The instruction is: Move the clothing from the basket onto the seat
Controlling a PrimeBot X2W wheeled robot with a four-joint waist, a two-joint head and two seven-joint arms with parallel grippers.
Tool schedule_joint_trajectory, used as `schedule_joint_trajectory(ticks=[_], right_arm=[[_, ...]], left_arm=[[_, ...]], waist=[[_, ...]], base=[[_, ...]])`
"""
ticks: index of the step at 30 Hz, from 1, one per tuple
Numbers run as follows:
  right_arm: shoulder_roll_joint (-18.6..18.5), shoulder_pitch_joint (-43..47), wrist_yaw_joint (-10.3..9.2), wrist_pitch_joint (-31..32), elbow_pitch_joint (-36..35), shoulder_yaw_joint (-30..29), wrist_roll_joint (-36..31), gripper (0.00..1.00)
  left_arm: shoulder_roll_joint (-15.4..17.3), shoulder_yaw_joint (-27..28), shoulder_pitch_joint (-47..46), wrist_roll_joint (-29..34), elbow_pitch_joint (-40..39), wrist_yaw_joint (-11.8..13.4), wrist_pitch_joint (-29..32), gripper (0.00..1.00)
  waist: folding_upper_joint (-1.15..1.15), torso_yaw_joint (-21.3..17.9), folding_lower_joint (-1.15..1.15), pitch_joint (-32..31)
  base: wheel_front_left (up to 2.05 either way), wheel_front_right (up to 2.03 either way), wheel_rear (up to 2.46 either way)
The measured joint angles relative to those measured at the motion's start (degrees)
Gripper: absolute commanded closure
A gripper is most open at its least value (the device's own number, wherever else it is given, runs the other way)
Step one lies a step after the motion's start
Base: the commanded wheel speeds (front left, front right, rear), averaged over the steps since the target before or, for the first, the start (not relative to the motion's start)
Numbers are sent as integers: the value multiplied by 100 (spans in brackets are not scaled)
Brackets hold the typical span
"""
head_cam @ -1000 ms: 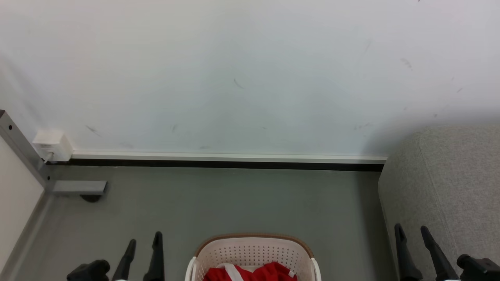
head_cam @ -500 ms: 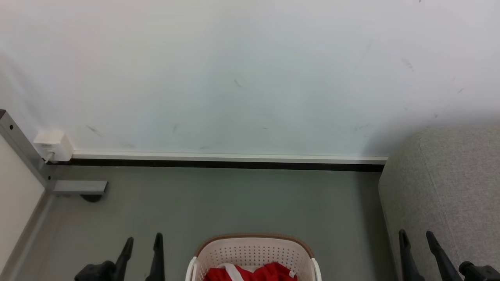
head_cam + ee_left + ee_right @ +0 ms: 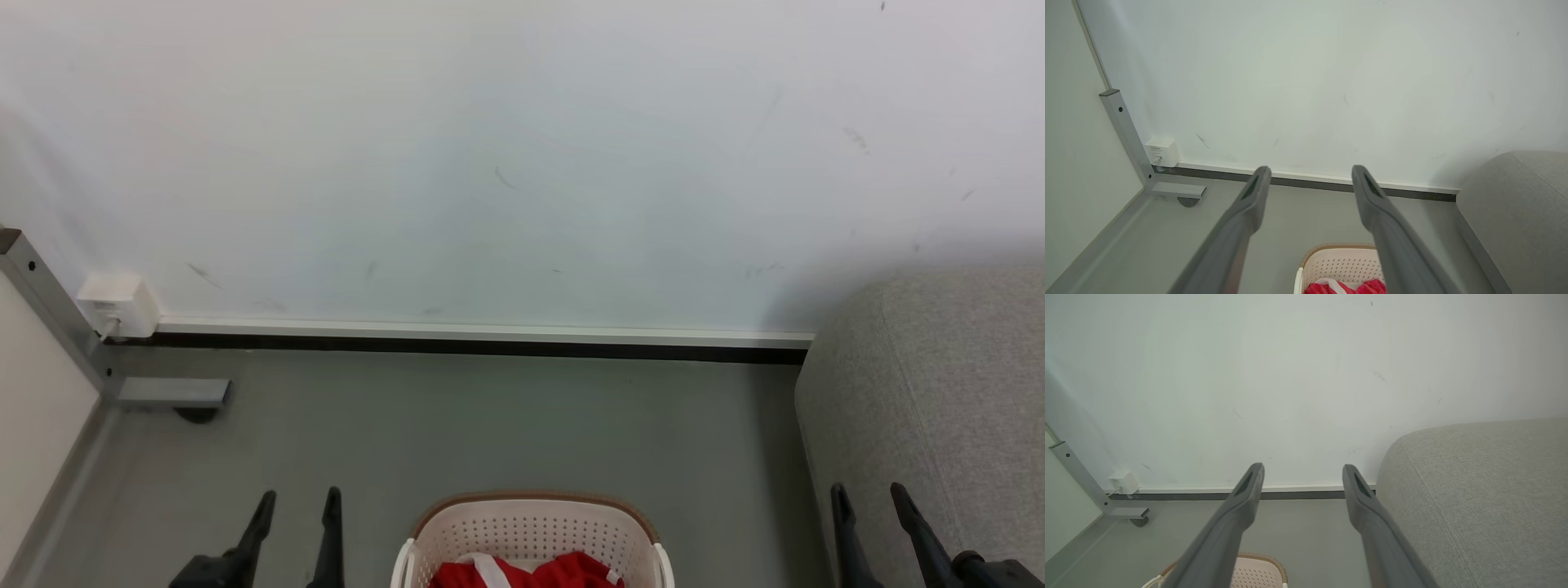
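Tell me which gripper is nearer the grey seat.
Right. The right gripper hangs at the edge of the seat; the left gripper is beyond the basket, over the floor.

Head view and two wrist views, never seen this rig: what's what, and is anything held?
A wheeled two-armed robot. The head camera looks down: the left end effector and right end effector are the dark finger pairs at the bottom corners. Each wrist camera looks along its own arm's fingers. On the grey floor stands a cream laundry basket holding red and white clothing; a grey sofa sits to the right. Both end effectors are open, holding nothing.
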Motion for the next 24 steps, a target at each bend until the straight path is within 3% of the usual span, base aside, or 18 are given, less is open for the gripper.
schedule_joint_trajectory(ticks=[24], right_arm=[[-2,102,1,-255,96,-141,-603,0]], left_arm=[[-143,377,154,836,-12,-416,-259,0]], waist=[[0,-21,0,-33]], base=[[0,0,0]])
